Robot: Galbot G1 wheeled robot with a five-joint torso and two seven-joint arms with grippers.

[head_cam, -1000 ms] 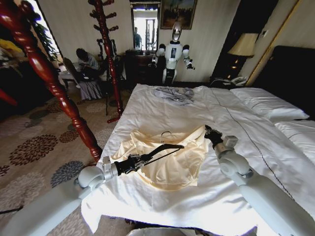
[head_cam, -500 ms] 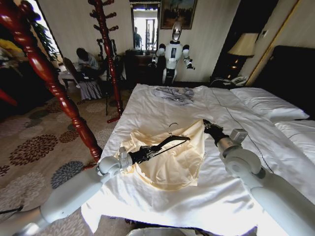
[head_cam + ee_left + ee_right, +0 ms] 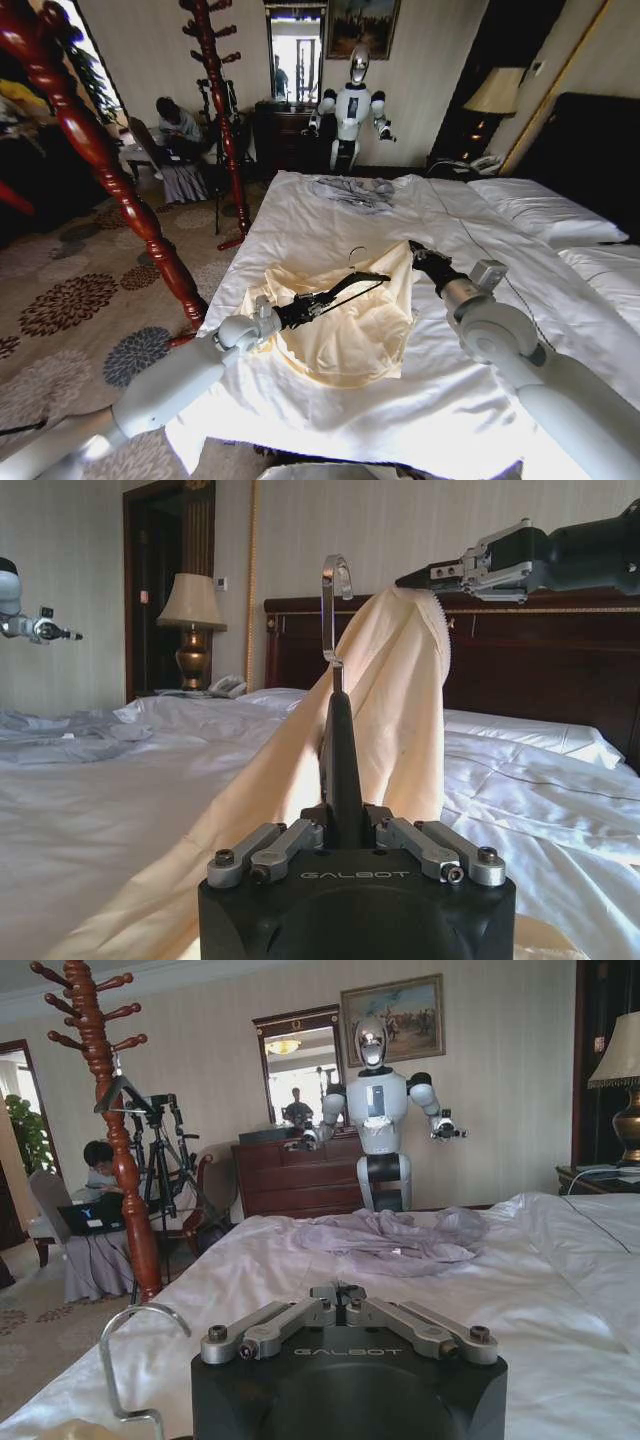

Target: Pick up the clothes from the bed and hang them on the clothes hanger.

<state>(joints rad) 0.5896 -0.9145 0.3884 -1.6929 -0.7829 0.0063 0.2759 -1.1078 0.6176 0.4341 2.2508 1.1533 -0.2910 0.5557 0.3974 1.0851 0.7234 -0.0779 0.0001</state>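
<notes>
1. The pale cream-yellow, thin soft long-sleeved shirt (image 3: 345, 320) lies mostly on the white sheets near the foot of the large white-sheeted bed (image 3: 520, 330). One part of it is lifted into a peak, as the left wrist view shows, with the rest draped down to the sheet.
2. The thin black triangular hanger with a silver wire hook (image 3: 345, 287) sits over the shirt, its hook pointing up and toward the far side of the bed. Judging by its angle, it is being worked into the lifted cloth.
3. The left gripper (image 3: 342, 832) has its fingers closed on the hanger's black bar, holding it out over the shirt.
4. The right gripper (image 3: 428, 262) is clamped on the raised edge of the shirt, probably to keep an opening for the hanger.
5. Farther up the bed lies a crumpled grey garment (image 3: 352, 191); a red-brown turned wooden coat stand (image 3: 222, 110) rises beside the bed.
</notes>
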